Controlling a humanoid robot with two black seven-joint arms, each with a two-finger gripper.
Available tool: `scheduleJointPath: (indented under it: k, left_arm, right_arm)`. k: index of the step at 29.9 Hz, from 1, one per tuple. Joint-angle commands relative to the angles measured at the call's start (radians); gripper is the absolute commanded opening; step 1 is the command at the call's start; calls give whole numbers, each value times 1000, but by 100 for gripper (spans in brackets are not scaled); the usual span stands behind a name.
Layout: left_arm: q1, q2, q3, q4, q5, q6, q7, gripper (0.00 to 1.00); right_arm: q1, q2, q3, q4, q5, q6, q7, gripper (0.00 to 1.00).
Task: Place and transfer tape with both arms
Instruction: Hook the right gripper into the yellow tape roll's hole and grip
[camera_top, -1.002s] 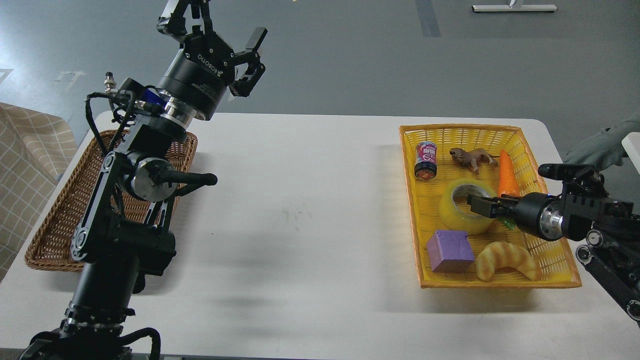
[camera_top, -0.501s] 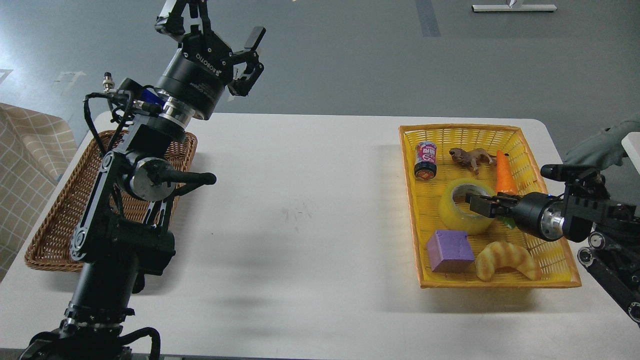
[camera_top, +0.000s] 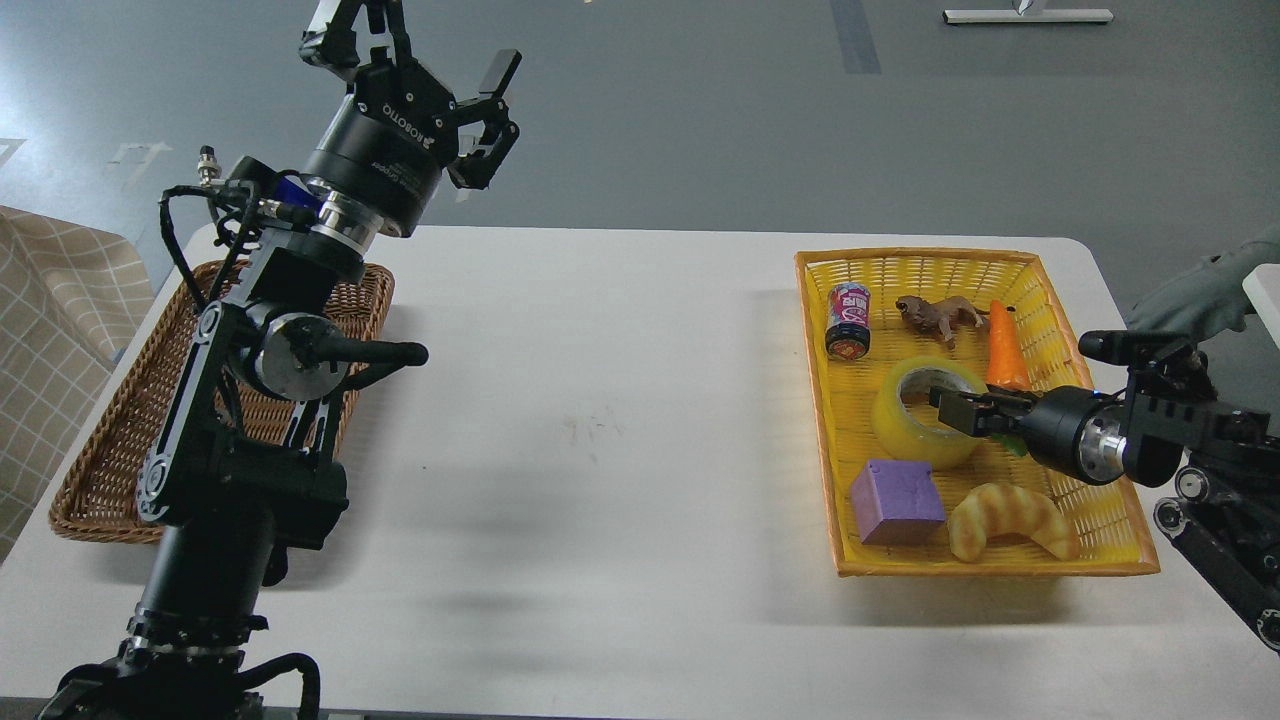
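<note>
The tape (camera_top: 912, 415), a yellowish translucent roll with a pale core, lies in the yellow basket (camera_top: 1100, 515) at the right. My right gripper (camera_top: 948, 408) comes in from the right and sits at the roll's right rim, touching it. Its dark fingers cannot be told apart, so its grip is unclear. My left gripper (camera_top: 420, 50) is raised high above the table's far left, open and empty, far from the tape.
The yellow basket also holds a can (camera_top: 848, 320), a toy animal (camera_top: 938, 315), a carrot (camera_top: 1003, 345), a purple cube (camera_top: 897, 502) and a croissant (camera_top: 1010, 520). A brown wicker basket (camera_top: 100, 470) stands at the left behind my left arm. A gloved hand (camera_top: 1200, 290) shows at the right edge.
The tape and my right gripper's tip have shifted slightly left. My left gripper has moved a little to the left.
</note>
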Motion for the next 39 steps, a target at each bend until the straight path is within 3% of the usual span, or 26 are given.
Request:
scheduleJointPath:
  k: [1,7,17,29,35,39]
  left_arm:
    - [0,0,-2,0,0,2,0,98]
    - [0,0,-2,0,0,2,0,98]
    - [0,0,-3,0,0,3,0,98]
    - [2,0,-5,0,0,3,0,98]
    - [3,0,-5,0,-2,2,0,98]
    - [3,0,-3,0,0,2,0,98]
  right_arm:
    - [-4,0,-2,-1,-1,0,0,69]
    - [-13,-23,0,2,-1,0,0,69]
    - [-41,-39,0,6,-58,2,-3,46]
    - [-56,-43,1,20,-59,2,-3,40]
    - [-56,-45,4,20,-59,3,-3,28]
    - [-56,-57,8,19,-59,12,-5,8]
